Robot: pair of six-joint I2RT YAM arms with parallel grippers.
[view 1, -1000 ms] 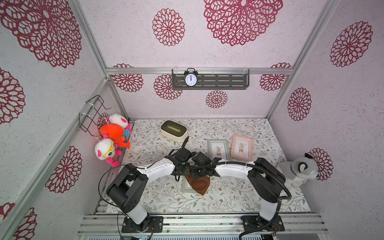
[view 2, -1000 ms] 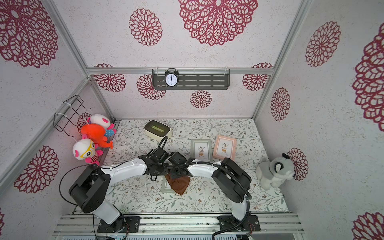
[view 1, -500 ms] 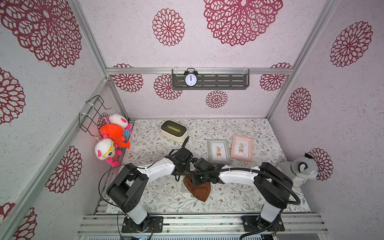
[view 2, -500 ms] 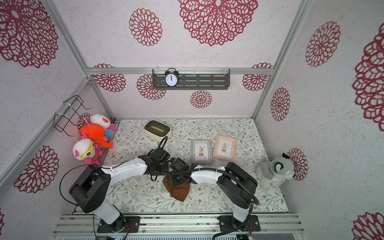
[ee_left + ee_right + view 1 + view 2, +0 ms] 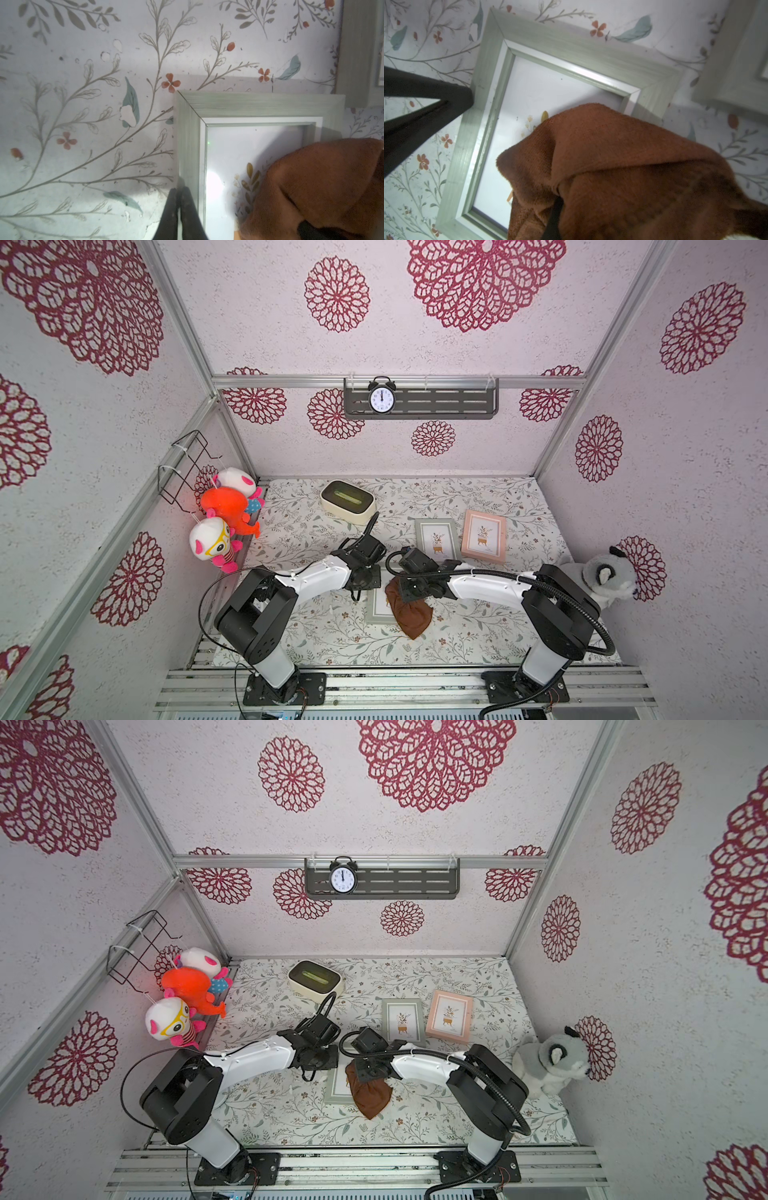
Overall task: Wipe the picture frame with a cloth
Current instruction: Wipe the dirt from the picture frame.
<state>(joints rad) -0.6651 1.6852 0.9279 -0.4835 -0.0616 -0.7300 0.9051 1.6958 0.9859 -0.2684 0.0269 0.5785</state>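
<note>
**Wipe in progress, glass part-covered**

In both top views, cloth (image 5: 409,614) was seen draped over green picture frame (image 5: 378,608) on tabletop (image 5: 316,626); both grips were hidden by wrists. Left wrist: left fingers (image 5: 189,212) were pressed shut, empty, at frame's edge. Right wrist: right fingers (image 5: 554,216) were clamped on cloth; approx. half the glass lay bare, judged unwiped.

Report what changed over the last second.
The right gripper, jaws shut on the cloth, dragged it across the front frame: first toward the table's front edge, then to the right and slightly back, uncovering more glass. Nothing was newly gripped or released. The left gripper stayed shut at that frame's edge; the rear grey-green frame and pink frame did not move.
</note>
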